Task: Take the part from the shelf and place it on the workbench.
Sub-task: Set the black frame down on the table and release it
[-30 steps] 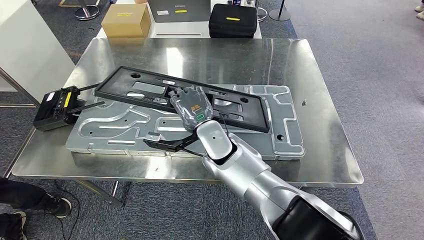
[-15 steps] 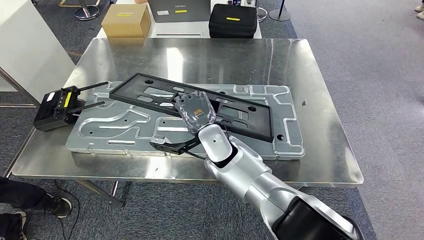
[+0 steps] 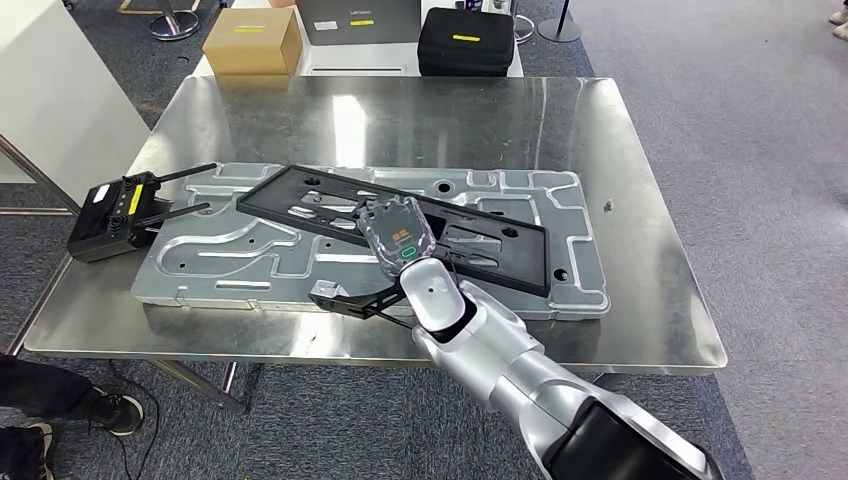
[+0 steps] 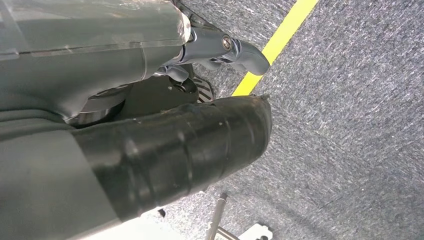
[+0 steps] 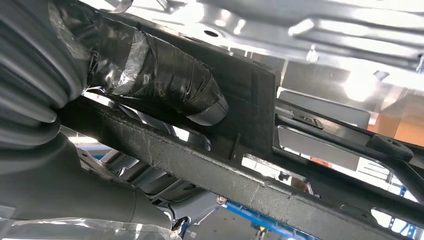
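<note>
The part is a long black plastic frame (image 3: 480, 241) with several cut-outs. It is held slanted above a large grey stamped metal plate (image 3: 230, 255) on the steel workbench (image 3: 650, 250). My right hand (image 3: 395, 228) grips the frame near its middle, and a black bracket at my wrist (image 3: 335, 297) sticks out by the plate's front edge. In the right wrist view the taped thumb (image 5: 170, 85) presses on the frame (image 5: 260, 190), with the plate (image 5: 310, 30) beyond it. My left hand (image 4: 150, 145) hangs over the carpet and holds nothing.
A black remote controller with antennas (image 3: 115, 213) sits at the workbench's left edge. Behind the bench stand a cardboard box (image 3: 252, 41), a grey box (image 3: 358, 18) and a black case (image 3: 465, 41). A white shelf unit (image 3: 50, 90) is at left, and a person's shoes (image 3: 60, 415) at bottom left.
My right hand has carried the black frame to the right and nearer, so its far left end no longer overhangs the plate. The controller and plate have stayed put.
</note>
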